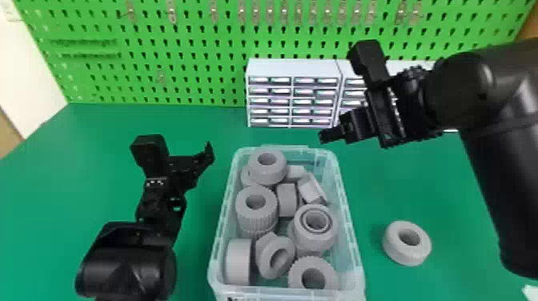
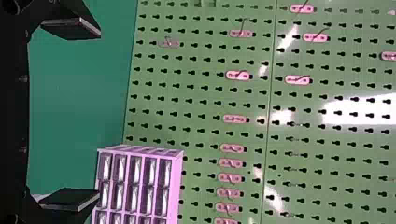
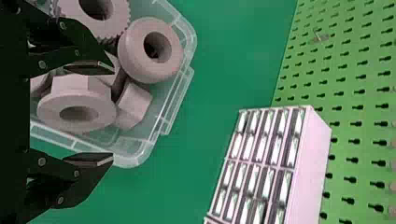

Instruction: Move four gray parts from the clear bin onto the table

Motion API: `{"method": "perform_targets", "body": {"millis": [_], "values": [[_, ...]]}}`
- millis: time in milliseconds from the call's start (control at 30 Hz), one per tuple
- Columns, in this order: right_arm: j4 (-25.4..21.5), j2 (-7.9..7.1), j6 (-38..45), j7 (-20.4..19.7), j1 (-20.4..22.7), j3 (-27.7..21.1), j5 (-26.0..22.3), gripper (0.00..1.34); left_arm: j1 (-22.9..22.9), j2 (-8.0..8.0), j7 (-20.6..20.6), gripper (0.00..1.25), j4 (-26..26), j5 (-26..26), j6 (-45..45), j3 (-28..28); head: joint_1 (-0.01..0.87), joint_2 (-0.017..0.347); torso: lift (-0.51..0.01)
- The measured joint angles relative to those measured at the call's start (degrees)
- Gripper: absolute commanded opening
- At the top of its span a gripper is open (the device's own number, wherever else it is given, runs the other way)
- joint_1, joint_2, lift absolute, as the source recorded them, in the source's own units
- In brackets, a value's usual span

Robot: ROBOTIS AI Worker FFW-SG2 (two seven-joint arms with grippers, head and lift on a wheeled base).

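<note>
Probably, one gray part was put on the desk at the lower right of the head view because there is much room there, and it rests flat with its hole upward, a position in which it should not roll. The clear bin stands in the lower middle of the frame, between both arms, so either one could reach it. Inside, the other parts lie close together, some upright, some tilted or leaning on neighbours; therefore I think the upper ones are the easier choice. The right gripper is near the far right corner of the bin, with its fingers apart and nothing gripped. In the right wrist view, a flanged part appears between the fingertips; it may be the next target, though the depth is difficult to judge from this angle. The open width would leave space to go down around a part, but the neighbours and the bin wall could block one finger. The left gripper hangs beside the bin at the middle left of the head view, also open and empty, which leaves the bin free for the other arm. Three parts more seem to be needed.
</note>
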Motion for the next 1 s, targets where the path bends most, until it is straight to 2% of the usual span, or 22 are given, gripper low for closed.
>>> {"method": "perform_targets", "body": {"millis": [433,1000], "values": [[2.5,0.39,-0.19,0.0,-0.65,3.14,-1.56,0.75,-0.05,0.03,0.0,1.16,0.0,0.07,0.0,0.07,0.693,0.072,-0.052],[5.32,0.41,1.16,0.0,-1.37,8.48,-4.4,0.75,0.35,1.02,0.0,1.16,0.0,0.22,0.0,0.06,0.693,0.072,-0.052]]}}
